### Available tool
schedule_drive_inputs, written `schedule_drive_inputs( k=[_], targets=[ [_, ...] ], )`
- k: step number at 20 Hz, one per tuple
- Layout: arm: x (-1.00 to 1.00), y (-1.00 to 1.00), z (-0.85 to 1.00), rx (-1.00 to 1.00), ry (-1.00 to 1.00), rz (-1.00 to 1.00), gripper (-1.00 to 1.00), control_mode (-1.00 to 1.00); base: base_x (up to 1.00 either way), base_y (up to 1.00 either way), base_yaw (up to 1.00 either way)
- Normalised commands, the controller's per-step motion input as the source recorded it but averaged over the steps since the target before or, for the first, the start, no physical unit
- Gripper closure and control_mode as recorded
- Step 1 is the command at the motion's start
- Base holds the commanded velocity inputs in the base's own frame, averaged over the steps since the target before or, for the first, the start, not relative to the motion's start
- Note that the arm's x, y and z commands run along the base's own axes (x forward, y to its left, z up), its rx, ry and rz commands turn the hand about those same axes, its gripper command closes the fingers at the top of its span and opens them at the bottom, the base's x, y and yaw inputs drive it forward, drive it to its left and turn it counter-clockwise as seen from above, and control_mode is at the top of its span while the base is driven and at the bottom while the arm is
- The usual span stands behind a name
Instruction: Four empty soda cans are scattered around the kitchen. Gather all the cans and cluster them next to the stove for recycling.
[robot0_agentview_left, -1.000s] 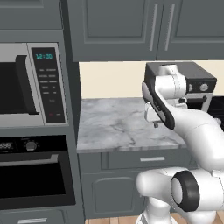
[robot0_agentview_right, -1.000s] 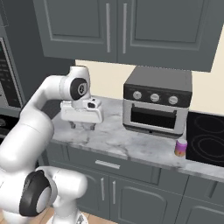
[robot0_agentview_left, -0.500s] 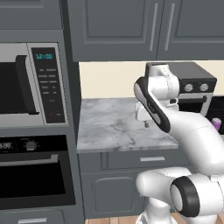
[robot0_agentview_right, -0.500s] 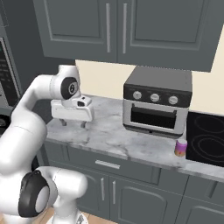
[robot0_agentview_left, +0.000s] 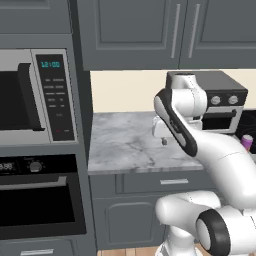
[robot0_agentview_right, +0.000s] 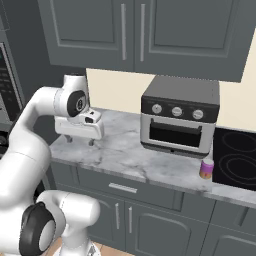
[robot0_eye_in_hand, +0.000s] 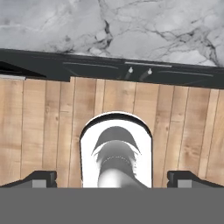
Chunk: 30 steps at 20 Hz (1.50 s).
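Observation:
A purplish-pink soda can (robot0_agentview_right: 206, 167) stands upright near the counter's front edge, between the toaster oven and the black glass stove (robot0_agentview_right: 236, 159). The same can (robot0_agentview_left: 247, 142) peeks out at the right edge of the left base view, behind my arm. My gripper (robot0_agentview_right: 80, 140) hangs over the left end of the marble counter, far left of the can, open and pointing down with nothing between its fingers. In the hand view the fingertips (robot0_eye_in_hand: 41, 177) stand wide apart over the counter edge and the wooden floor.
A grey toaster oven (robot0_agentview_right: 180, 117) sits at the back of the marble counter (robot0_agentview_left: 127, 147). A microwave (robot0_agentview_left: 35, 95) and a black wall oven (robot0_agentview_left: 40, 200) fill the tall unit on the left. Grey cabinets (robot0_agentview_right: 130, 32) hang overhead.
My arm has swung left along the counter, carrying the open gripper away from the toaster oven. The can and the base have not moved.

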Motion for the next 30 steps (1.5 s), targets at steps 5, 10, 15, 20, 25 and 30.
schedule_drive_inputs(
  k=[5,10,15,20,25,30],
  targets=[
    [0.00,0.00,0.08,0.02,-0.10,0.00,-1.00,-1.00,0.00,0.00,0.00],
    [-0.01,0.00,0.11,0.00,-0.12,0.00,-1.00,-1.00,0.00,0.00,0.00],
    [-0.05,0.00,0.08,0.00,-0.09,0.00,-1.00,-1.00,0.00,0.00,0.00],
    [0.00,0.00,0.00,0.00,0.00,0.00,-1.00,1.00,-0.35,0.00,0.00],
    [0.00,0.00,0.00,0.00,0.00,0.00,-1.00,1.00,-0.68,-0.02,0.00],
    [0.00,0.00,0.00,0.00,0.00,0.00,-1.00,1.00,-0.76,0.00,0.00]
  ],
)
